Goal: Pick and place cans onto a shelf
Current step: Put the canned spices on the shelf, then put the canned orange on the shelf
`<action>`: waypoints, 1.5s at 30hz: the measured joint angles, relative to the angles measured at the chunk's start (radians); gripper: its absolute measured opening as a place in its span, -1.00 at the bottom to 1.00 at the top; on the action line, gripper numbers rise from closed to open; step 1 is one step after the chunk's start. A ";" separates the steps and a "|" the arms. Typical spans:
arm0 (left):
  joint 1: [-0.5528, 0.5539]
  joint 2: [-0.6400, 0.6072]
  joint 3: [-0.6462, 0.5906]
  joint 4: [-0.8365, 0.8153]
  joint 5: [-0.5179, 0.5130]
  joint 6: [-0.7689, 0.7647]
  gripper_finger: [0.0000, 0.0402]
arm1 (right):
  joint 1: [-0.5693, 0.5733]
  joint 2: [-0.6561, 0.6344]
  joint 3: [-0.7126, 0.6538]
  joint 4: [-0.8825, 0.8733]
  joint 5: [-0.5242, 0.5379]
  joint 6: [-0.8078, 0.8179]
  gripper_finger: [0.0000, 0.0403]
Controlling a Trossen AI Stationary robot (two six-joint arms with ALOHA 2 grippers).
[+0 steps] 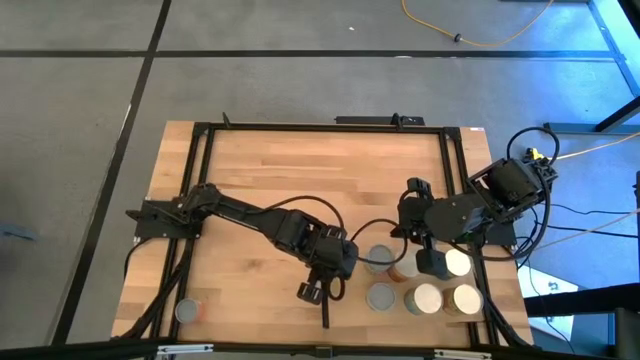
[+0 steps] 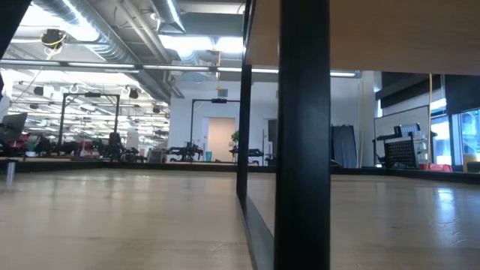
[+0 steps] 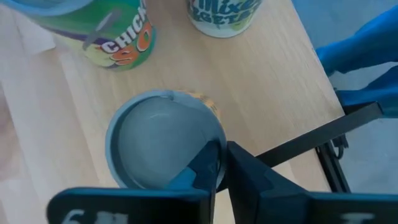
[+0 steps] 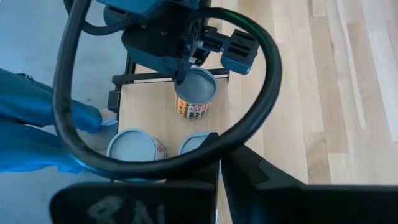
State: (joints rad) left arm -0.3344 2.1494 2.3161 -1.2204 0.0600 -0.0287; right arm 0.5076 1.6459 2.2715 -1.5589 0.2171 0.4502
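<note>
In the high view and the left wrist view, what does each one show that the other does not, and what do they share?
Only the high view: the whole table, the left arm, the right arm, and a lone can far from the others.
Only the left wrist view: label print, "CHICK" on a green and yellow can and "Mixe" on a white can.
Both: the left gripper by a silver-topped can.
</note>
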 joint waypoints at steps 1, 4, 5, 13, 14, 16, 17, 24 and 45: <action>0.000 0.000 0.000 0.001 -0.004 -0.002 -0.87 | 0.000 0.000 0.000 0.000 0.000 0.000 -0.90; -0.002 0.000 0.000 0.001 -0.025 -0.012 -0.84 | 0.000 0.000 0.000 0.001 0.000 0.000 -0.90; -0.001 0.000 0.000 0.001 -0.027 -0.017 -0.83 | 0.000 0.000 0.000 0.000 0.000 0.000 -0.90; -0.011 0.000 0.000 0.003 -0.030 -0.050 -0.80 | 0.000 0.000 0.000 0.002 0.000 -0.008 -0.90; -0.013 0.000 0.000 0.003 -0.031 -0.051 -0.80 | 0.000 0.000 0.000 0.002 0.000 -0.008 -0.90; -0.014 0.000 0.005 -0.003 -0.038 -0.051 -0.80 | 0.000 0.000 0.000 0.003 0.000 -0.009 -0.90; -0.014 0.000 0.012 -0.011 -0.040 -0.051 -0.80 | 0.000 0.000 0.000 0.004 0.000 -0.009 -0.90; -0.013 -0.077 0.038 -0.147 -0.042 -0.154 -0.80 | 0.000 0.000 0.000 0.005 -0.001 -0.011 -0.90; -0.224 -0.200 -0.033 -0.350 -0.005 -1.080 -0.79 | 0.000 0.000 0.000 -0.002 -0.061 -0.175 -0.90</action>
State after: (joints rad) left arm -0.5582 1.9491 2.2829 -1.5705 0.0553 -1.1089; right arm 0.5079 1.6463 2.2715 -1.5609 0.1558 0.2755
